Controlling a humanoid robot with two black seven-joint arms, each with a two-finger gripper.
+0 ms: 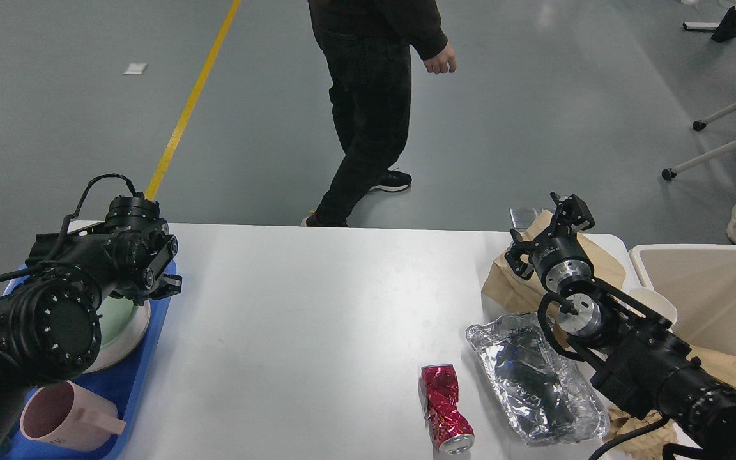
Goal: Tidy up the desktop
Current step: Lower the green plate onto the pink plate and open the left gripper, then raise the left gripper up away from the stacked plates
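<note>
The white desktop (317, 306) carries a crushed red can (444, 409), a crumpled foil tray (534, 377) and a brown paper bag (512, 284) at the right. At the left a blue tray (141, 364) holds a green plate (115, 313) tilted over a white plate, and a pink mug (61, 415). My left gripper (162, 281) hangs over the plate's far edge; its fingers are dark and mostly hidden by the wrist. My right gripper (571, 211) is above the paper bag, seen from behind, with its fingers spread wide open.
A beige bin (713, 294) stands beside the table's right end, with a white cup (659, 303) next to my right arm. A person in black (374, 108) walks just beyond the far edge. Chair legs on castors show at the far right.
</note>
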